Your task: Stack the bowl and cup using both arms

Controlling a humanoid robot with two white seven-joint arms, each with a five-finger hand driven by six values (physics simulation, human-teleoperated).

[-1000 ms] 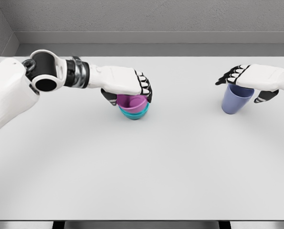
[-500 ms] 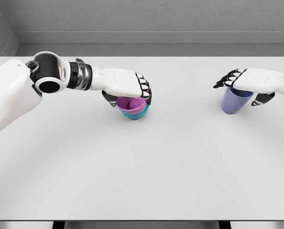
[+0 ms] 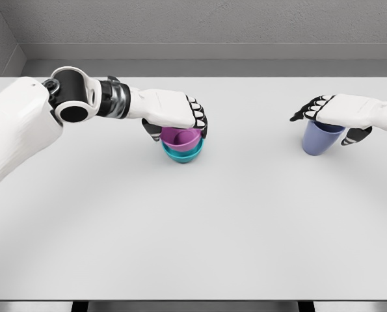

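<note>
Gripping magenta bowl [image 3: 180,136] nested in teal bowl [image 3: 182,153], left hand [image 3: 173,110] clamps rim; right hand [image 3: 343,112] is open over lavender cup [image 3: 320,138] rim. Light, rigid, likely slippery.

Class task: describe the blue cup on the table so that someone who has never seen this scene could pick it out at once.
Start at the white table and look to its far right. There the right hand sits over the rim of the blue cup. It stands alone, tall and periwinkle, unlike the purple bowl nested in the teal bowl under the left hand.
</note>
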